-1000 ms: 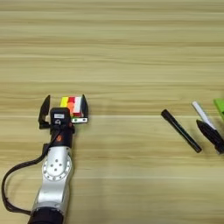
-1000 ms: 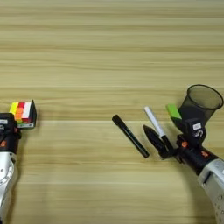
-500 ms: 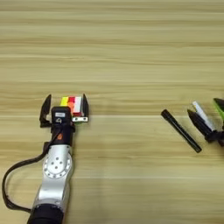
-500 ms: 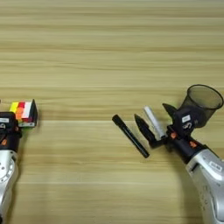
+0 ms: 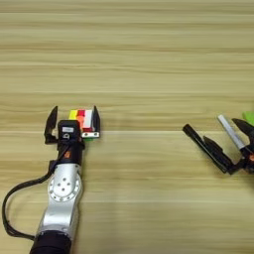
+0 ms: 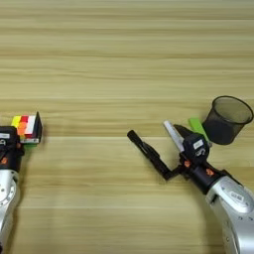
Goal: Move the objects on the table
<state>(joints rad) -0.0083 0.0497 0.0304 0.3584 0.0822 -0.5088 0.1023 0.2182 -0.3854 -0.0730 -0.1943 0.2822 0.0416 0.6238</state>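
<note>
You are looking straight down on a light-wood counter point(image 5: 129, 59) that fills both views; no wall, floor or window shows. Its plank grain runs side to side, with one darker seam crossing level with the black mesh cup point(image 6: 227, 119). Even, soft light lies beyond that cup.

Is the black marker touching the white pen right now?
Apart. The right eye view shows bare table between the black marker and the white pen near their upper ends, and my right gripper's black fingers between them lower down.
</note>
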